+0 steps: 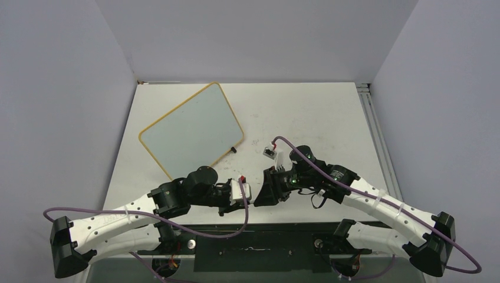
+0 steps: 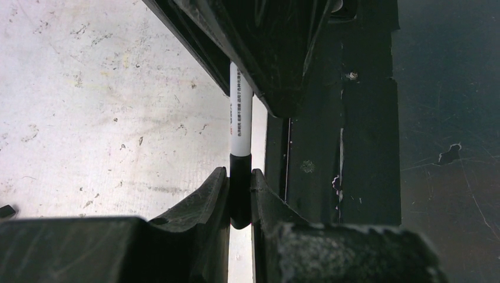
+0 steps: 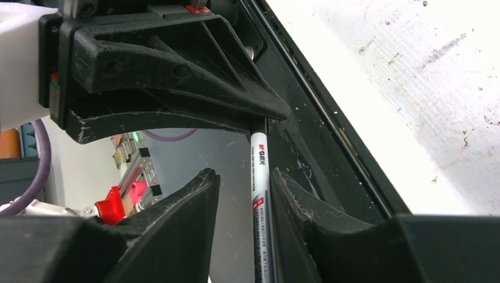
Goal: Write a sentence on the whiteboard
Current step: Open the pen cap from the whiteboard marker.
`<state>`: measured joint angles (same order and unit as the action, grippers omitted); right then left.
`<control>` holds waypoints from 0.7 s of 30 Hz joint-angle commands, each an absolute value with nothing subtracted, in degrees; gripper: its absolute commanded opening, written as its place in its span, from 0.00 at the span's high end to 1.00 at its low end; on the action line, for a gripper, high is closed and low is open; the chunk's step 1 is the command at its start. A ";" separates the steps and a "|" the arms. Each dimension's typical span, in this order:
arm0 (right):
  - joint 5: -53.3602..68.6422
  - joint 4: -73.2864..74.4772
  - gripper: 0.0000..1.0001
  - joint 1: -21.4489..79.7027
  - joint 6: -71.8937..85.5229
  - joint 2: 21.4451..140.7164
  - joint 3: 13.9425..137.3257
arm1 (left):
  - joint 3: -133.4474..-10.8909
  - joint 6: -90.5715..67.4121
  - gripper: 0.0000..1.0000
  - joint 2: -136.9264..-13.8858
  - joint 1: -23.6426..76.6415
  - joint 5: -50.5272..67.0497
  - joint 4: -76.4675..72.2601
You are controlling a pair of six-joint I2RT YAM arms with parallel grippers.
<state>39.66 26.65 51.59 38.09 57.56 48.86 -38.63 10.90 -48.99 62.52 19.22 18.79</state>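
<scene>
The left gripper [image 2: 240, 180] clamps the marker [image 2: 240, 112] by its black cap; the right gripper [image 3: 244, 180] loosely brackets its light, probably slick barrel, the sensible hold. The blank whiteboard [image 1: 188, 127] lies beyond the left gripper.

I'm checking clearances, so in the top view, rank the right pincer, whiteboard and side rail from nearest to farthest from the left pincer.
1. Right pincer: directly beside the left pincer, on its right.
2. Whiteboard: farther back, to the left.
3. Side rail: along the far right edge.
</scene>
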 commanded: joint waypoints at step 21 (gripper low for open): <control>31.64 38.86 0.95 52.74 27.20 57.59 58.77 | -40.48 10.90 1.00 -48.14 61.96 15.00 18.15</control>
